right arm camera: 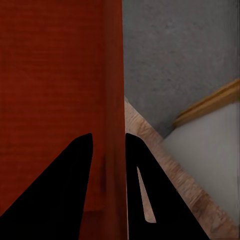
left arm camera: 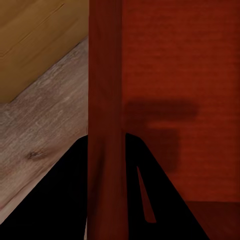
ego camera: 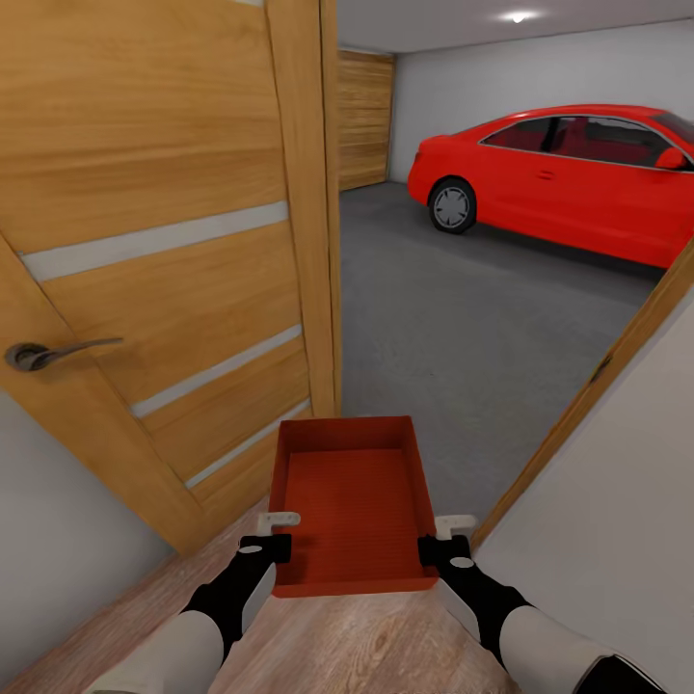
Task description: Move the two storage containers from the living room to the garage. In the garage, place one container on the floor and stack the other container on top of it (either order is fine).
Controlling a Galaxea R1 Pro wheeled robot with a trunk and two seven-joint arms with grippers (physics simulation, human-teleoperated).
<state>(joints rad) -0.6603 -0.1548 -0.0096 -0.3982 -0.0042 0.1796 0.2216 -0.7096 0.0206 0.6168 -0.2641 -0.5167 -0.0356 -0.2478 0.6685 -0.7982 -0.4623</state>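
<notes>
Grippers, left gripper (ego camera: 273,536) and right gripper (ego camera: 440,540), are clamping the storage container's (ego camera: 349,501) side walls, its long axis pointing through the doorway toward the garage floor (ego camera: 463,337).

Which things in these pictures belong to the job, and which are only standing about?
Job:
- storage container, empty
- left gripper and right gripper, each clamped on a side wall
- garage floor, grey concrete

Not the job:
- red car
- open oak door with handle
- wood-plank floor

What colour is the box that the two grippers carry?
Orange-red, with fine ribs on its inside bottom; the box shows best in the head view.
</notes>
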